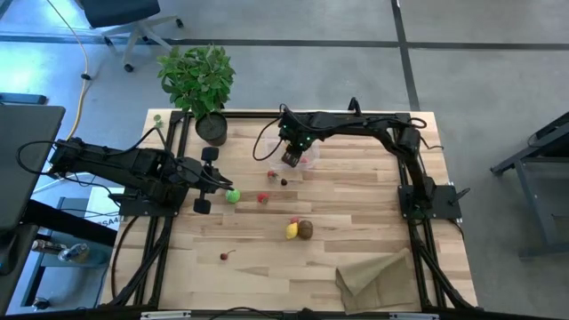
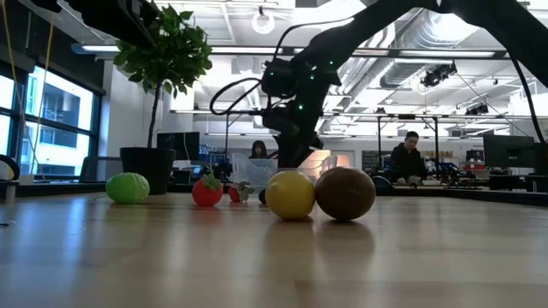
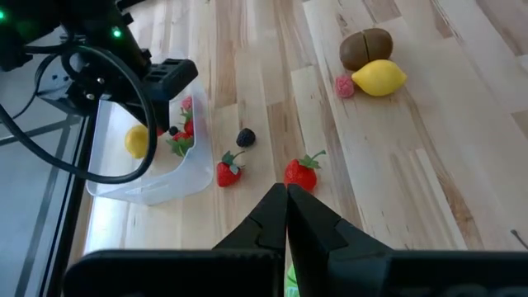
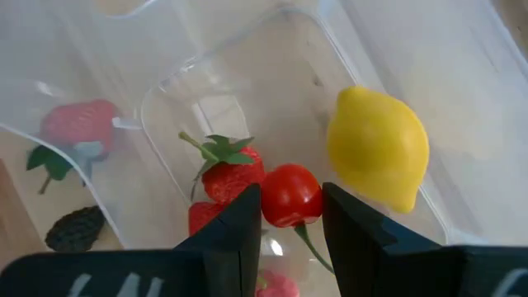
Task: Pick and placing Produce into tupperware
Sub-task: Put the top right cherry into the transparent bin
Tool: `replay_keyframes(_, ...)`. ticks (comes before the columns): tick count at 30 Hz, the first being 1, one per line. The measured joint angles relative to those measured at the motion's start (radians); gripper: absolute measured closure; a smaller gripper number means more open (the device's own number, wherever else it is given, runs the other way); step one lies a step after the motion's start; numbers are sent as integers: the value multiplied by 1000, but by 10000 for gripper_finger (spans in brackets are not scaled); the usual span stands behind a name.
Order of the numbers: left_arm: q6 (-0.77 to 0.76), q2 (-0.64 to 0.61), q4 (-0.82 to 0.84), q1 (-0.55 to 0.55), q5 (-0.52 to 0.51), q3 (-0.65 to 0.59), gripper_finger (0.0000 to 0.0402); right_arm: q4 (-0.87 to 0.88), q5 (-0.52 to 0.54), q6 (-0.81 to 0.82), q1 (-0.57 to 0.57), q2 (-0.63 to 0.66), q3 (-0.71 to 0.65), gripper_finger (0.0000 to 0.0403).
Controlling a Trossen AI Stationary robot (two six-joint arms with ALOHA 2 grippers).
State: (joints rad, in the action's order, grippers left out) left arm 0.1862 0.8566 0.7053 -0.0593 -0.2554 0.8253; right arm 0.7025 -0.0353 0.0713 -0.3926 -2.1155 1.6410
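Right wrist view shows the right tool [image 4: 290,216] pinching a red cherry [image 4: 290,195] directly above the tupperware [image 4: 462,107] at the counter's far edge — release drops it beside the lemon [image 4: 378,148]. Left tool [image 3: 286,216], closed, waits.

A leafy potted plant [image 1: 199,89] in a dark pot stands at the far left corner of the wooden bench [image 1: 356,258]. A loosely folded brown cloth lies flat near the bench's near right corner. Off the bench, an office chair [image 1: 133,22] sits on the grey floor (beyond the far left corner). Two people [image 2: 409,158] sit at desks in the room behind.
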Motion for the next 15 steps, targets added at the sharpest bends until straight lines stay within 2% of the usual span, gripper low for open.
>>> replay_keyframes(10, 0, 0, 0, 0, 0, 0, 399, 3, 0, 10, -12, 0, -16, 304)
replay_keyframes(15, 0, 0, 0, 0, 0, 0, 399, -45, -41, 47, -23, 0, -72, 304)
